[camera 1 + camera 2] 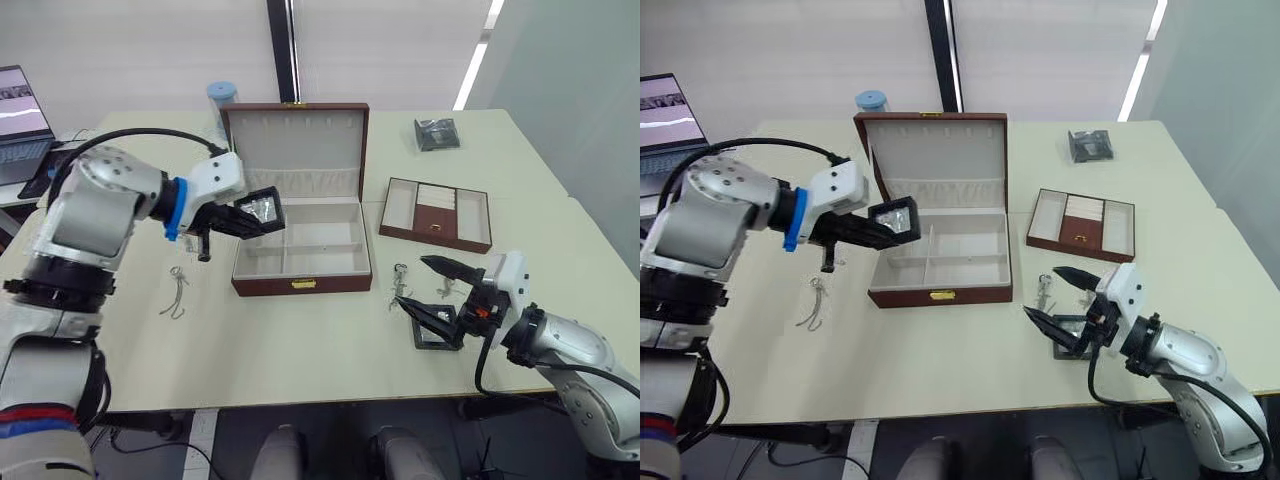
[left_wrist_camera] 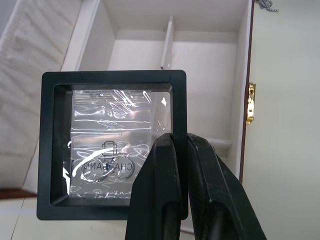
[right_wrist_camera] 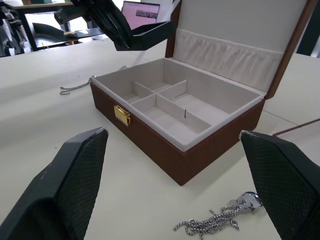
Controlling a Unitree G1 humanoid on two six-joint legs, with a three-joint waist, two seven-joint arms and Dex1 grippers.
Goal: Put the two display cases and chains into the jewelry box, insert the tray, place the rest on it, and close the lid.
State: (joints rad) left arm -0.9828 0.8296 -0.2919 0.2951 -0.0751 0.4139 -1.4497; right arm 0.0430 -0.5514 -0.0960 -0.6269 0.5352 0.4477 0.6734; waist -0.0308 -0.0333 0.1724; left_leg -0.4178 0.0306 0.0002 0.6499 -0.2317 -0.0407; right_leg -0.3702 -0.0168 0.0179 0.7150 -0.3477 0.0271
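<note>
The jewelry box point(image 1: 270, 286) stands open mid-table, its lid point(image 1: 295, 135) upright behind it and its cream compartments bare. My left gripper point(image 1: 243, 219) is shut on one display case point(image 1: 263, 208), a black frame with a clear window, held above the box's left end. The other display case point(image 1: 441, 343) lies on the table at the front right, beneath my open right gripper point(image 1: 412, 281), whose lower finger hangs well above it. The tray point(image 1: 432, 238) sits to the right of the box. A silver chain point(image 1: 177, 292) lies left of the box. Small silver pieces point(image 1: 402, 288) lie between box and right gripper.
A dark shiny packet point(image 1: 437, 133) lies at the far right of the table. A blue-lidded container point(image 1: 221, 95) stands behind the lid. A laptop point(image 1: 22, 120) sits on a side desk to the far left. The table's front edge runs below the right arm.
</note>
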